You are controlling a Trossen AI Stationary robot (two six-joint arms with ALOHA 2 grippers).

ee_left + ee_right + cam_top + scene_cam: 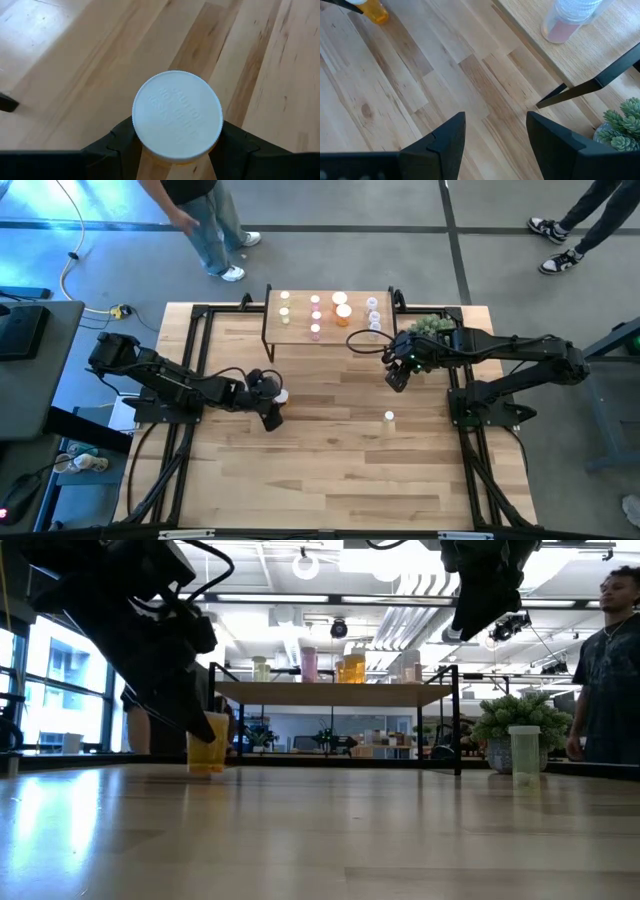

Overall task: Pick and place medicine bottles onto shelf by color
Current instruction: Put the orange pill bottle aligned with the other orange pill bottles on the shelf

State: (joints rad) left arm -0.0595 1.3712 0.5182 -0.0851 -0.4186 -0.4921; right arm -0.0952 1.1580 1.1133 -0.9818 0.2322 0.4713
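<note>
A small orange bottle with a round white cap (177, 116) is held by the left gripper (274, 402) near the middle of the big light-wood table (330, 470). In the left wrist view, the two dark fingers (117, 145) are pressed against both sides of the bottle, just under the cap. In the low view, the orange bottle (207, 742) is seen at the table top, but whether it touches the wood cannot be told.

The right gripper (398, 376) is held up above the table, just in front of the right end of the small light-wood shelf on thin black legs (300, 333). Its two dark fingers (445, 142) are spread apart, and only bare table wood is seen between them. Nothing is held by it.

Several little bottles with white caps are stood on the shelf. Pale yellow ones (285, 304) are placed at the left end, pink ones (315, 316) come next, orange ones (343, 309) are beside those, and clear ones (373, 315) are at the right end. From the low view, the bottles are seen standing upright in a row on the shelf board.

One more pale bottle with a white cap (389, 417) is left standing alone on the table, toward the right side and well apart from the shelf.

A small green plant (432, 326) is set by the right end of the shelf. People's legs are seen on the floor beyond the table.
</note>
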